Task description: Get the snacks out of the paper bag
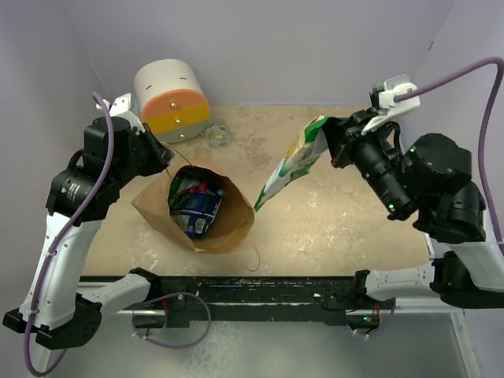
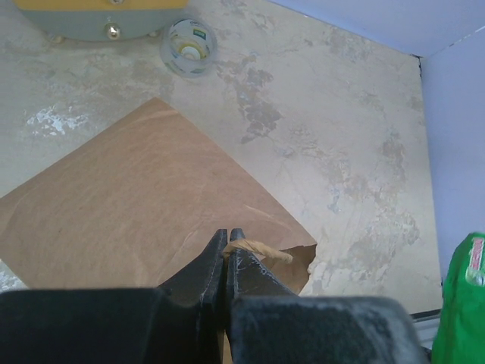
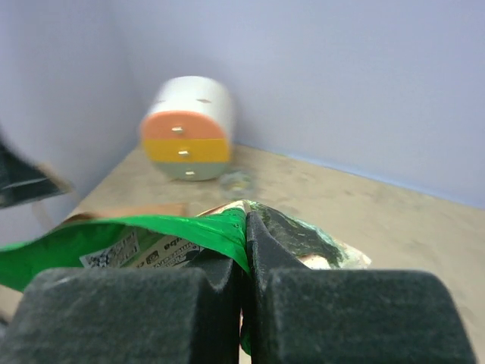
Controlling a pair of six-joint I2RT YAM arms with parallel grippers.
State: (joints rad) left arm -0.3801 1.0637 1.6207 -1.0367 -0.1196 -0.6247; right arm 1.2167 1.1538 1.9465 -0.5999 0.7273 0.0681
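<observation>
No wording can be read: the green packet (image 3: 151, 239) carries a QR code and small print, too blurred to make out, and a small whitish patch shows on its edge in the left wrist view. The right claw (image 1: 329, 142) is clamped on this packet's top edge, holding it in the air above the tabletop (image 1: 331, 220), hanging down toward the paper bag (image 1: 228, 228). The left claw (image 2: 227, 239) is pinched together on the bag's twisted handle (image 2: 261, 249). The bag lies open on the tabletop with a blue packet (image 1: 201, 213) and others inside.
</observation>
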